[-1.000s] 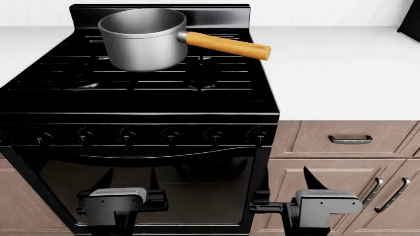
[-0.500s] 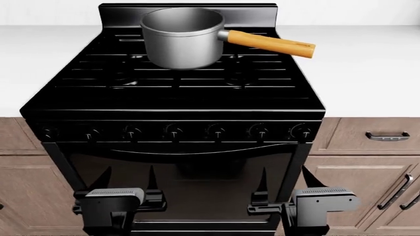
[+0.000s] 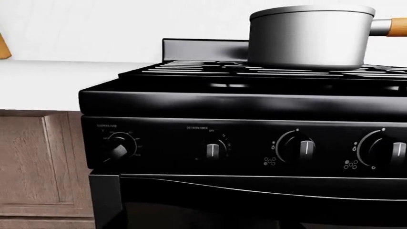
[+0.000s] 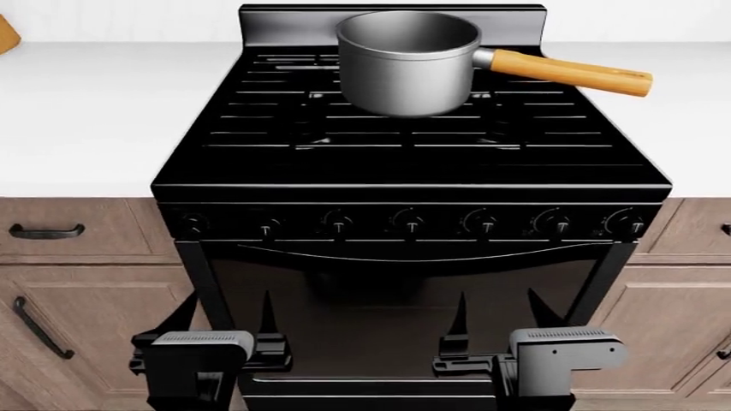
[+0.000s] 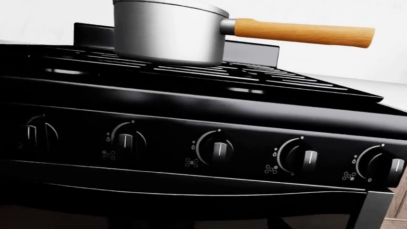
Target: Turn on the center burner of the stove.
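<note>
The glossy black stove (image 4: 412,163) stands straight ahead in the head view, with black grates and a row of seven small knobs (image 4: 408,224) above the dark oven door (image 4: 400,308). A grey saucepan (image 4: 406,60) with a wooden handle (image 4: 571,73) sits on the rear grates. My left gripper (image 4: 225,321) and right gripper (image 4: 499,318) are both open and empty, low in front of the oven door, below the knobs. The left wrist view shows the left-hand knobs (image 3: 299,148). The right wrist view shows five knobs (image 5: 216,148). Neither wrist view shows its own fingers.
White countertop (image 4: 92,111) flanks the stove on both sides. Wooden cabinets with dark handles (image 4: 46,231) stand left and right of the oven. An orange-brown object (image 4: 6,34) shows at the far left counter edge.
The stove and saucepan have slid rightward in the head view, so the stove now sits centred. Both grippers keep their place and stay open.
</note>
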`<state>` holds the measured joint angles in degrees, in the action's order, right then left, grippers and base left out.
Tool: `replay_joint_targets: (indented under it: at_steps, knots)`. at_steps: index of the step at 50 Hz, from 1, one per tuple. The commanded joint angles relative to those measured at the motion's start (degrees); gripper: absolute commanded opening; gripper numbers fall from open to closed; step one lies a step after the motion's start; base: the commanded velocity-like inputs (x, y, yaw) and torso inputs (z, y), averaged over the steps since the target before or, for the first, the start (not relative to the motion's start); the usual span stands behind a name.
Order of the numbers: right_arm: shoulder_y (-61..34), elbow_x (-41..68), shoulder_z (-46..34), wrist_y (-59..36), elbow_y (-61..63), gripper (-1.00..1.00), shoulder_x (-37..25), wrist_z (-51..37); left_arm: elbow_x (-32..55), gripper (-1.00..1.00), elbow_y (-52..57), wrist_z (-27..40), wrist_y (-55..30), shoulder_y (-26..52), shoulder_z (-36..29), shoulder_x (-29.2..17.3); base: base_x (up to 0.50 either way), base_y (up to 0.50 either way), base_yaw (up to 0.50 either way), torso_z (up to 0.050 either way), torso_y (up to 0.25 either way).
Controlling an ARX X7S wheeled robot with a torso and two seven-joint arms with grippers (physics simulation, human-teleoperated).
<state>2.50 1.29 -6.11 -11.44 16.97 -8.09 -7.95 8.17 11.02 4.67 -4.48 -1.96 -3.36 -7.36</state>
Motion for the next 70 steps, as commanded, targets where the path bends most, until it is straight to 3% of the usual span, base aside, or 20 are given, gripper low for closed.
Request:
replay_joint_targets:
  at_steps: [1, 12, 28, 42, 70]
  knots:
    - [0.03, 0.49, -0.27, 0.29, 0.00, 1.00, -0.58, -0.67, 0.39, 1.00, -0.04, 0.55, 0.18, 0.03, -0.74, -0.59, -0.04, 0.50, 0.00, 0.000, 0.000]
    - [0.67, 2.36, 0.08, 2.78, 0.10, 1.00, -0.89, -0.73, 0.63, 1.00, 0.31, 0.96, 0.47, -0.11, -1.42, -1.14, 0.01, -0.01, 0.00, 0.000, 0.000]
    - [0.73, 2.18, -1.07, 3.31, 0.03, 1.00, -1.77, -1.04, 0.98, 1.00, -0.54, 1.48, 1.23, -0.10, -2.13, -1.79, 0.48, -0.07, 0.00, 0.000, 0.000]
    - [-0.34, 5.98, 0.41, -2.65, 2.59, 1.00, -3.93, 0.03, 1.30, 1.00, -1.10, 2.00, 1.63, 0.03, -2.70, -2.21, 0.00, 0.00, 0.00, 0.000, 0.000]
    - [-7.18, 6.67, 0.33, 3.71, -8.08, 1.00, -4.96, 1.75, 1.85, 1.00, -1.67, 2.86, 2.12, 0.11, -4.05, -2.94, 0.00, 0.00, 0.00, 0.000, 0.000]
